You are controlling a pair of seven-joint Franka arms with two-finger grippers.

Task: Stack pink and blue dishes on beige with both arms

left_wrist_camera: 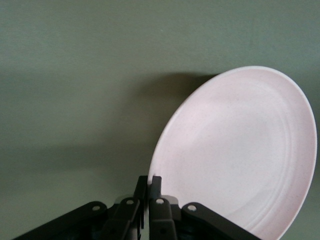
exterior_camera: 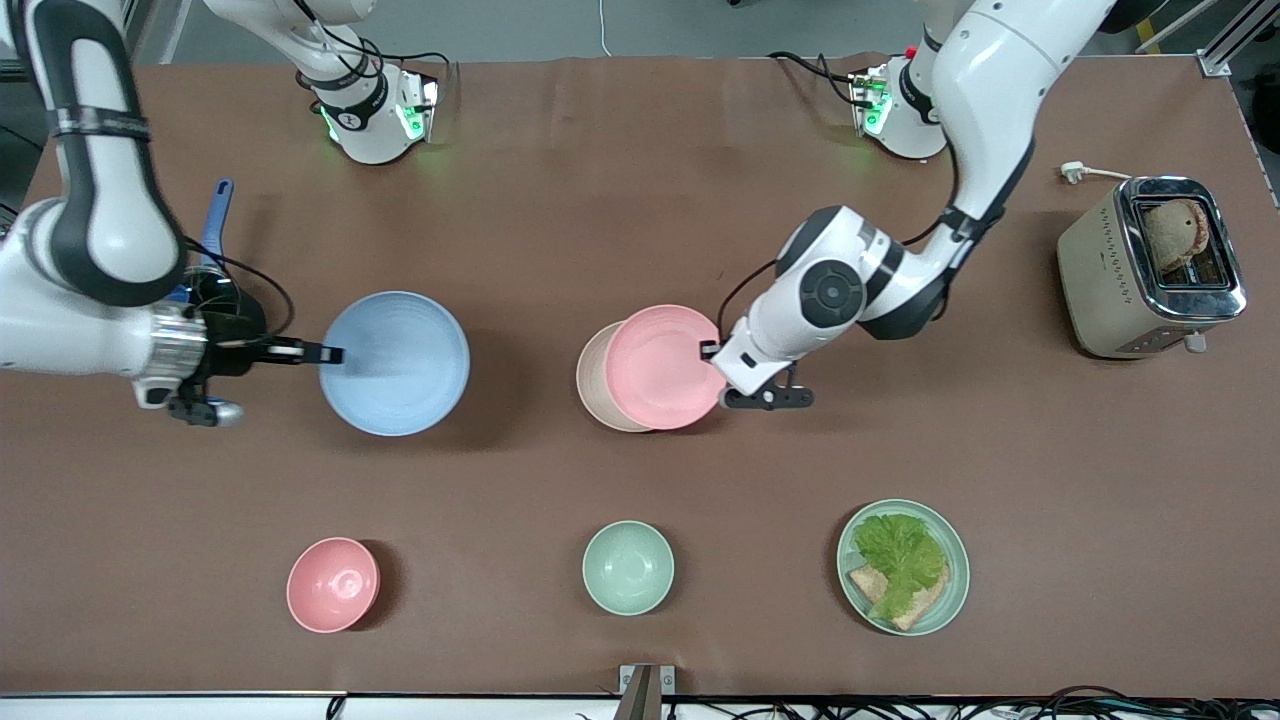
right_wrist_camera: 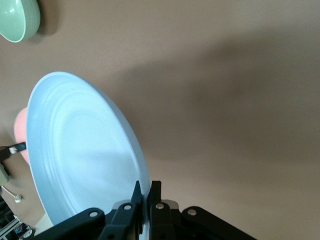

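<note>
Mid-task state of a two-plate stack. The left gripper (exterior_camera: 712, 352) has its jaws closed thin on the rim of the pink plate (exterior_camera: 663, 367), which it holds over the beige plate (exterior_camera: 592, 378); only a crescent of the beige plate shows, at the side toward the right arm's end of the table. Whether the pink plate already rests on the beige one or hangs just above it cannot be told; it sits off-centre, shifted toward the left arm's end. The left wrist view shows the jaws nipped on the pink plate's (left_wrist_camera: 240, 155) edge.

The right gripper (exterior_camera: 322, 353) likewise has its jaws pinched on the rim of the blue plate (exterior_camera: 396, 363), held over bare table (exterior_camera: 640, 180) toward the right arm's end, well apart from the beige plate. The right wrist view shows the blue plate (right_wrist_camera: 80, 160) at a slant in the closed jaws.

Judged progress: neither plate is released; the pink one is close to placed, and the blue one is left to carry across and set on top.

Materials: all three plates are shallow, round and matte, with faint concentric rings inside and a low raised rim, and look equal in size. The table is covered in a plain brown sheet. Nearer the front camera stand a deep pink bowl (exterior_camera: 333, 584), a mint-green bowl (exterior_camera: 628, 567) and a mint-green plate (exterior_camera: 950, 590) bearing lettuce and bread; a glossy-topped toaster (exterior_camera: 1150, 268) stands at the left arm's end.
</note>
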